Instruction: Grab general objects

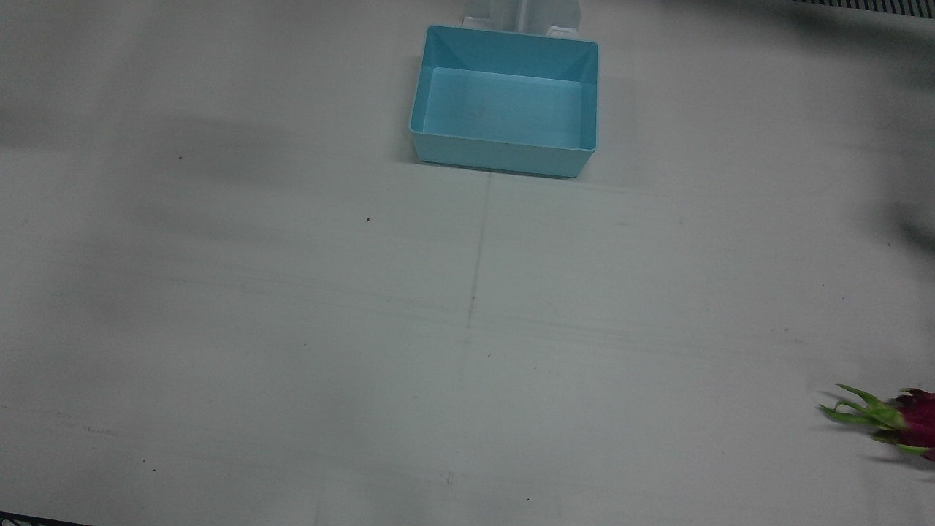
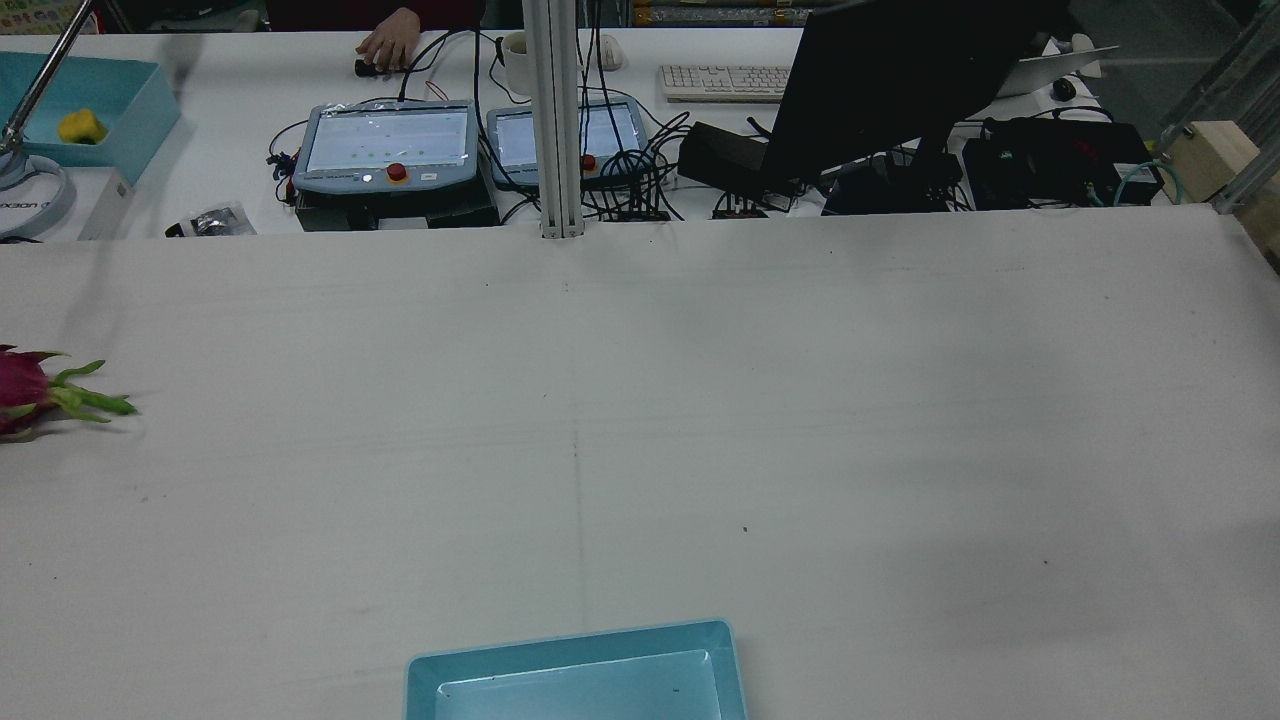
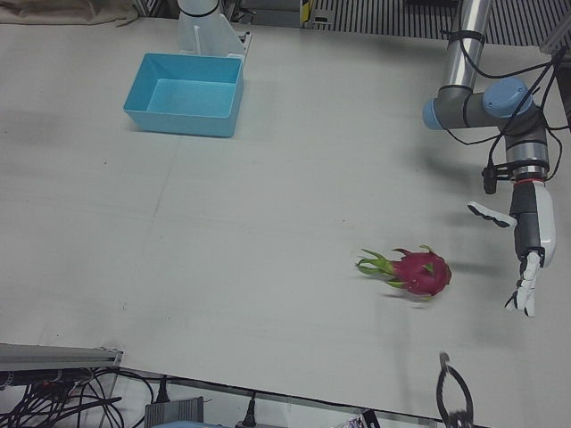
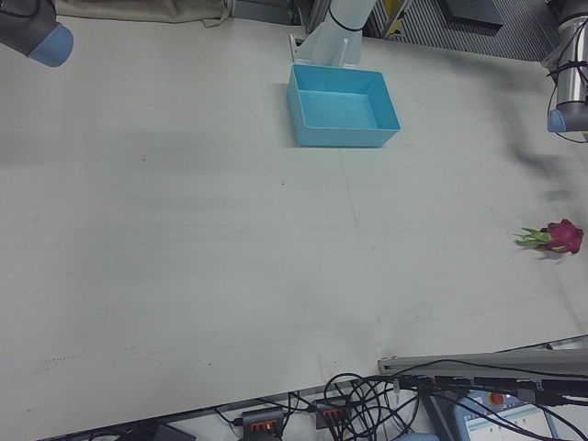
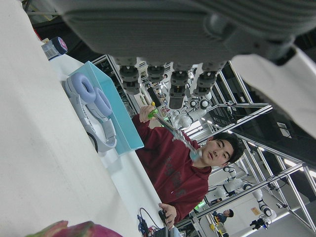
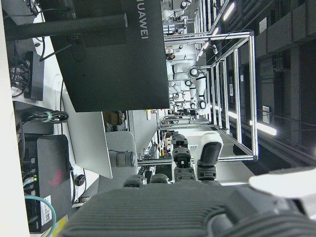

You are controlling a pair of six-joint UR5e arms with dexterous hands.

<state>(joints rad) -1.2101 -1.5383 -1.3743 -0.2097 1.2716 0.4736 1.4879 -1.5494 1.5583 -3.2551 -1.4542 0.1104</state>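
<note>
A magenta dragon fruit (image 3: 419,270) with green scales lies on the white table, far out on my left arm's side. It also shows as the dragon fruit (image 1: 913,424) at the front view's right edge and the dragon fruit (image 2: 20,390) at the rear view's left edge. My left hand (image 3: 526,245) hangs open above the table just beyond the fruit, fingers pointing level, touching nothing. Its fingers (image 5: 170,81) stretch out in the left hand view, with the fruit (image 5: 74,230) at the bottom edge. My right hand (image 6: 190,165) appears only in its own view, fingers extended and holding nothing.
An empty light-blue bin (image 1: 504,157) stands mid-table near the arms' pedestals. Behind the table's far edge are teach pendants (image 2: 385,145), a monitor (image 2: 900,80) and cables. A person (image 5: 173,173) sits at that desk. My right arm's elbow (image 4: 37,32) is at the far corner.
</note>
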